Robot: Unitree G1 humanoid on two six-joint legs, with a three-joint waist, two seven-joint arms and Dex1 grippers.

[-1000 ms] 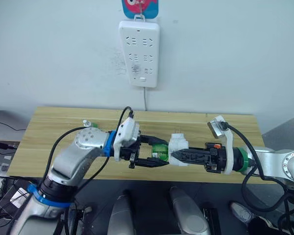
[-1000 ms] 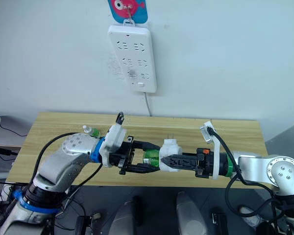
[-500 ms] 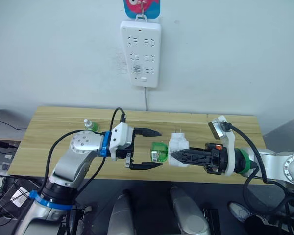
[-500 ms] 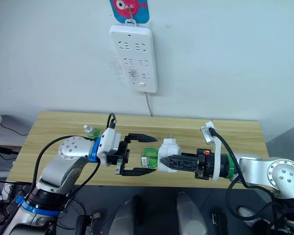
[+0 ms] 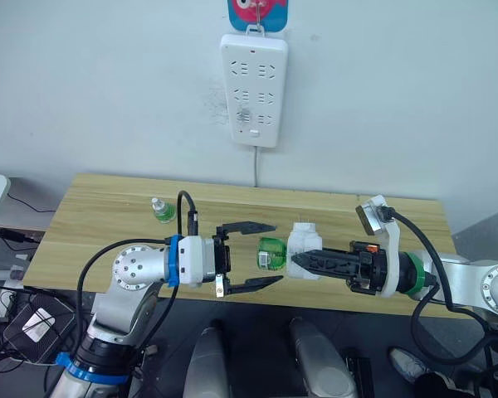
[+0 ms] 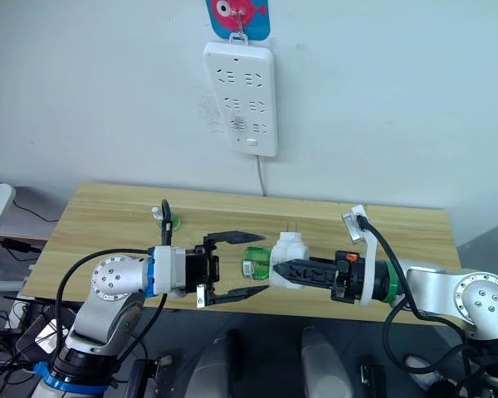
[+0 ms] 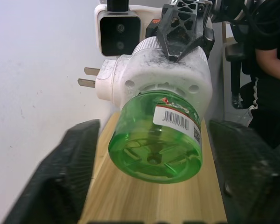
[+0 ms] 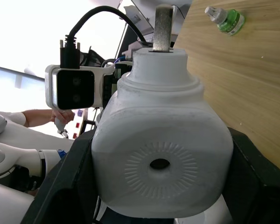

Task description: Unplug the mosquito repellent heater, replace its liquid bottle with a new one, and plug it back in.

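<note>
Mosquito repellent heater [image 5: 303,247] is unplugged and held above the near edge of the table [image 5: 91,215], pinched by the right gripper [image 5: 297,261], prongs toward the wall. Its liquid bottle [image 5: 270,254] still sits in the heater, pointing left.

Change: a second ago the left gripper [image 5: 275,253] was closed around that bottle; now its fingers are spread wide and drawn back left, bracketing the bottle without touching.

Judgement: likely a release between twists, so the bottle is loosened at most, not yet out. The new one [image 5: 160,211] stands capped at the far left of the table, untouched.
</note>
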